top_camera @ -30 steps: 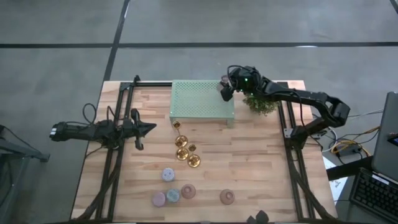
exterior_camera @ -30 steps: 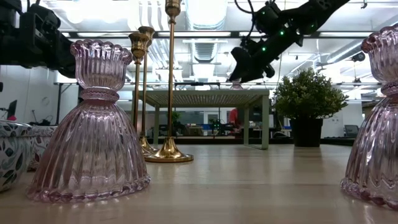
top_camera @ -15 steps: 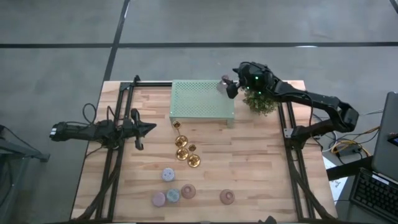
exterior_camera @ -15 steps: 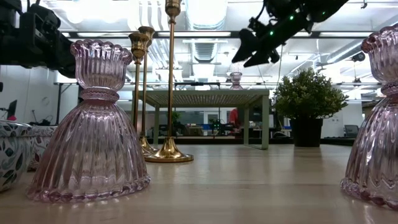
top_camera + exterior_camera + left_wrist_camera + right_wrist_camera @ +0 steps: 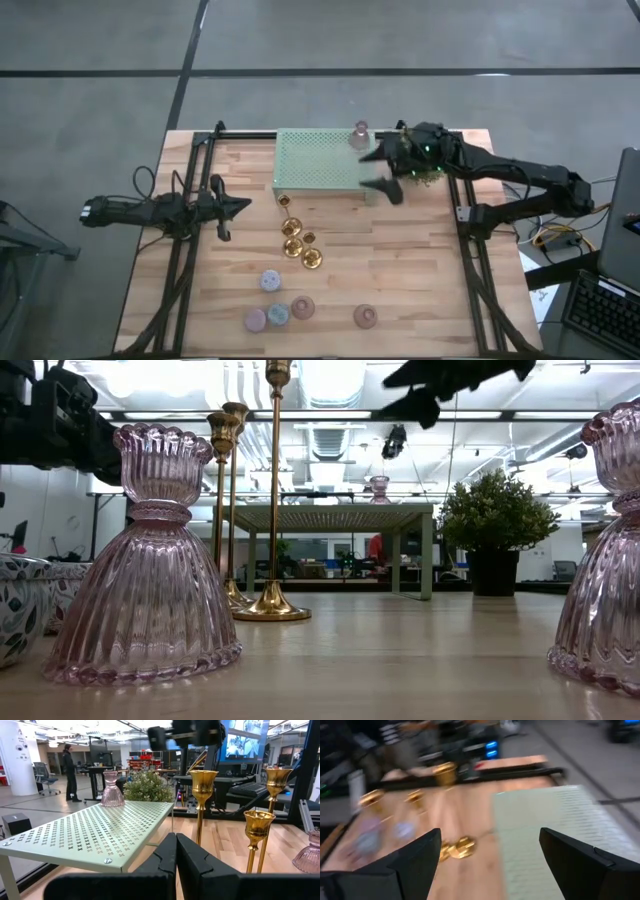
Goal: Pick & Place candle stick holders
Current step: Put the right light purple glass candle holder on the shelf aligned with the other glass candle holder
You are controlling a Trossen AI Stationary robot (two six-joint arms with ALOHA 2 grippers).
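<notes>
One pink glass candle stick holder [image 5: 359,135] stands upright on the far right corner of the mint-green stand [image 5: 320,162]; the low view shows this holder [image 5: 378,487] too. My right gripper [image 5: 380,172] hovers open above the stand's right end, holding nothing. Gold holders [image 5: 296,240] stand on the table in front of the stand. Pastel round holders [image 5: 270,281] and two more pink glass ones [image 5: 365,316] sit near the front edge. My left gripper [image 5: 240,207] waits shut at the table's left, pointing level toward the gold holders [image 5: 202,775].
A small bushy plant [image 5: 420,170] in a dark pot stands right of the stand, under my right arm. Black frame rails [image 5: 180,270] run along both table sides. Bare wood lies between the gold holders and the right rail. A person stands in the room behind.
My right gripper has risen from the stand's far right corner and swung toward the table's near edge, tipping from steeply downward toward level. The pink glass holder, hidden under the gripper a second ago, now stands alone on the stand.
</notes>
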